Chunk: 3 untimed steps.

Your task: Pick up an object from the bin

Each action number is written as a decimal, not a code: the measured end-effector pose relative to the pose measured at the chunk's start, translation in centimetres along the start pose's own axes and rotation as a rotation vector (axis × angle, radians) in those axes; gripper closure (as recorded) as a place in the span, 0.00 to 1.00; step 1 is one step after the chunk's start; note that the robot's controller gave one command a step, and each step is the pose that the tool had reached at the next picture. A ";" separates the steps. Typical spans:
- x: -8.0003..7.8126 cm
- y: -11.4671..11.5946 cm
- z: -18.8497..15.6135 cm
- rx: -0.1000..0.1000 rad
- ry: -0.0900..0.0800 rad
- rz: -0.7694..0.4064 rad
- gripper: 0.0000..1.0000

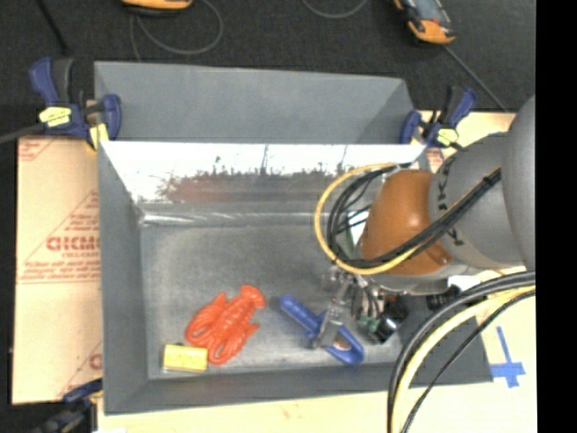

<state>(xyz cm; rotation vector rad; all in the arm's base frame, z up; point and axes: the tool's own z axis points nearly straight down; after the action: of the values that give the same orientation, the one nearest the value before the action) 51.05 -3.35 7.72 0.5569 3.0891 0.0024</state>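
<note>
My gripper [336, 321] sits over the blue clip [296, 311]; apart or together, I cannot tell. I should centre on its middle, keeping off the lobster [225, 323] just beyond it.

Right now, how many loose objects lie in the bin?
3: an orange toy lobster at front left, a yellow block beside it, and a blue clamp-like tool below the gripper. The arm may hide more.

Grey bin [122, 269] w/ orange-red lobster [227, 325], blue clip [296, 311], yellow block [185, 358].
</note>
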 end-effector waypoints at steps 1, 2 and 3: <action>-0.8 1.0 0.7 0.002 -0.001 0.071 1.00; -0.8 1.0 0.7 0.002 -0.001 0.070 1.00; -0.7 1.0 0.6 0.002 0.000 0.069 1.00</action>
<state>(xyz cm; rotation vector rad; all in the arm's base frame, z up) 52.08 -2.70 7.16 0.6639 3.0680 -0.0007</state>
